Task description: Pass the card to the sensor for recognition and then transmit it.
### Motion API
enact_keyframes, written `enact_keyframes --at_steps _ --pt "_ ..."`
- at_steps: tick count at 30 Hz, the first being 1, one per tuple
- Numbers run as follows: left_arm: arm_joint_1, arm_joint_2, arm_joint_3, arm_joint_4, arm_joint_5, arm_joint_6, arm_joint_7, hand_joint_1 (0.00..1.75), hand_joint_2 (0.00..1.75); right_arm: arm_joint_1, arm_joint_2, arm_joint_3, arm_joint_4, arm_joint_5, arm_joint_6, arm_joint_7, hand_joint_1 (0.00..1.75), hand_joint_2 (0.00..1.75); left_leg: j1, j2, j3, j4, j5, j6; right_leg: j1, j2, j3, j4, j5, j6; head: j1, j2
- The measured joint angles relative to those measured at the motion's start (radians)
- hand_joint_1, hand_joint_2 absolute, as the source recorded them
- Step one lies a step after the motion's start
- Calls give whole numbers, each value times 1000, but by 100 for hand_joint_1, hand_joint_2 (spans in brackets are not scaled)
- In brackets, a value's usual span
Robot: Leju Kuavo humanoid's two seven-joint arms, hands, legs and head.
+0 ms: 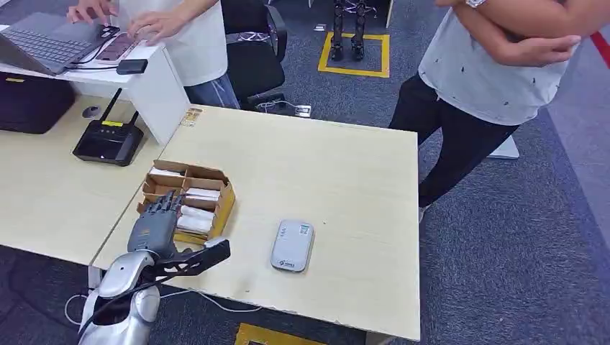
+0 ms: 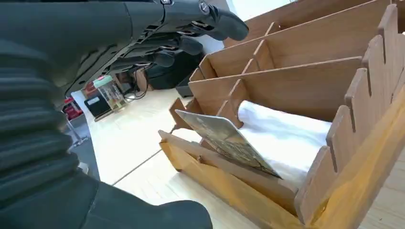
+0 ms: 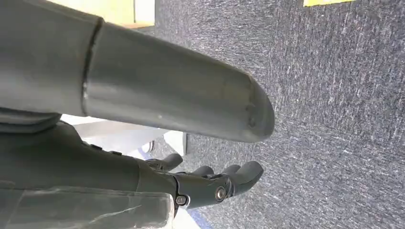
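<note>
The left hand [image 1: 155, 223] is held over the near end of a wooden divided box [image 1: 219, 208] that stands on the light wooden surface [image 1: 338, 172]. Its fingers are spread above the compartments and nothing is gripped by them; in the left wrist view the dark fingers [image 2: 191, 45] are seen stretched out over the box, apart from the thick grey thumb [image 2: 157, 217].

White folded material lies in some of the box's compartments. In the left wrist view one printed card [image 2: 224, 138] is seen tilted up, leaning against a wooden divider [image 2: 229, 98] over white material in the nearest compartment; it is not touched by the hand.

The sensor [image 1: 292, 245], a flat white and grey device, lies on the surface just to the right of the box, apart from it.

The right hand [image 3: 210, 183] is seen hanging above grey carpet [image 3: 334, 95], its fingers loosely extended with nothing held.

On the adjoining surface at left a black remote controller with two antennas is placed. Further back a laptop [image 1: 43, 43] is being touched by a person's hands [image 1: 155, 25]. A second person [image 1: 496, 65] with folded arms stands at the right.
</note>
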Motion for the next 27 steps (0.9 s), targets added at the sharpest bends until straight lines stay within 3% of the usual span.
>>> enact_keyframes --at_steps 9,10,11,27 --pt "0 -2 0 0 0 0 0 7 175 0 0 3 0 0 0 3 0 0 0 0 0 0 0 0 0 0 0 0 0 0 0 0" --pt "0 -2 0 0 0 0 0 152 175 0 0 3 0 0 0 3 0 0 0 0 0 0 0 0 0 0 0 0 0 0 0 0" --pt "0 -2 0 0 0 0 0 175 175 0 0 3 0 0 0 3 0 0 0 0 0 0 0 0 0 0 0 0 0 0 0 0" --pt "-9 -6 0 2 12 15 -5 175 175 0 0 10 0 0 6 3 0 0 0 0 0 0 0 0 0 0 0 0 0 0 0 0"
